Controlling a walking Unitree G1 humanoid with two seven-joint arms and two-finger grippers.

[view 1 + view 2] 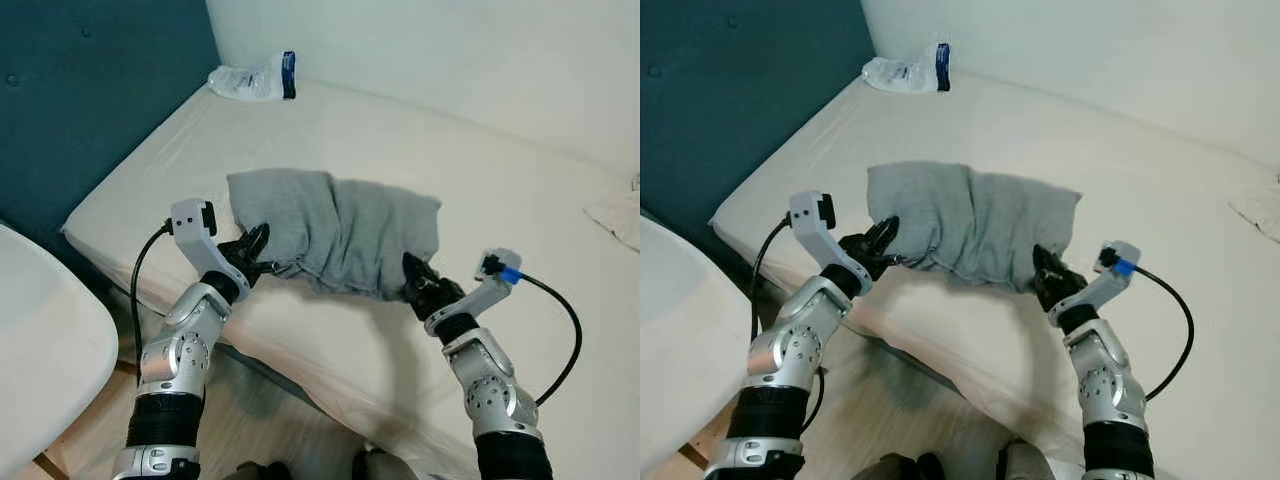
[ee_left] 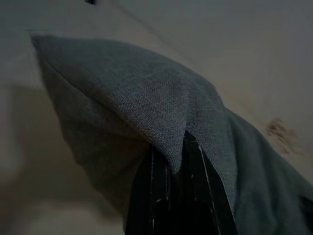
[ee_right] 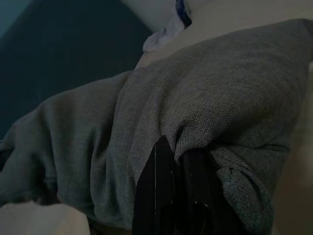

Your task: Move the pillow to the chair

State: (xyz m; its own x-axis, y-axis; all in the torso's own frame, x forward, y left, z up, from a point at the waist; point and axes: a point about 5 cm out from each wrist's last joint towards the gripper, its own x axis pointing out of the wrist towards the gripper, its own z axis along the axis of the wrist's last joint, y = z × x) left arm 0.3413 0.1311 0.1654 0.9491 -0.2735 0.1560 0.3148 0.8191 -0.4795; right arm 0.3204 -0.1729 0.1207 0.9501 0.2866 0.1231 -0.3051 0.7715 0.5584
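Both pincers, left pincer (image 1: 256, 252) and right pincer (image 1: 418, 277), pinch pillow (image 1: 335, 230).

1. Head stereo pair: looks forward and steeply down onto the bed (image 1: 420, 130). The teal headboard (image 1: 90, 90) fills the upper left of the frame; both silver arms rise from the bottom edge.
2. Both eyes share the grey pillow (image 1: 975, 225) at centre and a plastic packet (image 1: 908, 72) at the top; the right eye is offset slightly sideways.
3. Left wrist view: very near, dim, looking along the left gripper (image 2: 177, 169) into pillow cloth.
4. Right wrist view: equally close, looking along the right gripper (image 3: 177, 159) across the pillow toward the headboard and packet.
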